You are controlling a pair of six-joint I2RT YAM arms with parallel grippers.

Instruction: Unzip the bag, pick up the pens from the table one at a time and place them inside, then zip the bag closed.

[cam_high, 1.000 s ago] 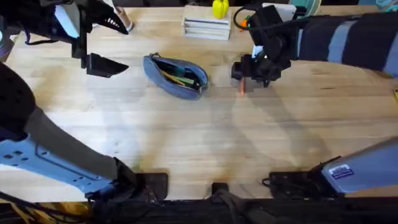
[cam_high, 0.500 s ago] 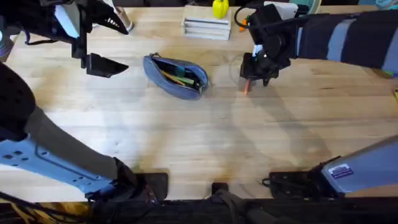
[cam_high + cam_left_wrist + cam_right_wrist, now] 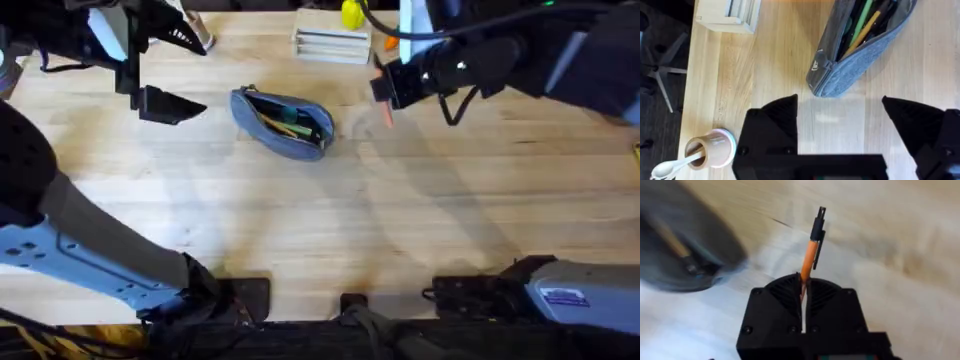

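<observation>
From my station I record the right gripper [image 3: 803, 287] with its black fingers clamped tight on an orange pen [image 3: 810, 255], which sticks out from between them with its dark clipped end farthest from the gripper. Overhead, that same right gripper [image 3: 385, 88] sits raised above the far part of the table [image 3: 330, 230], to the right of the bag, with a blurred stub of the pen [image 3: 388, 115] just below it. The bag [image 3: 284, 122] lies on the table left of centre, zipper open, and I can see a yellow and a green stick inside it. In the left wrist view the bag [image 3: 860, 47] gapes the same way, its contents showing through the opening and one end resting on the wood. The left gripper [image 3: 840, 125] has its fingers spread wide with nothing between them; overhead it [image 3: 165, 103] hangs near the far left of the table, beside the bag but apart from it. A stack of white trays [image 3: 332, 43] rests at the far edge, and a small pink-rimmed cup [image 3: 710, 150] holding a white spoon stands off to one side.
</observation>
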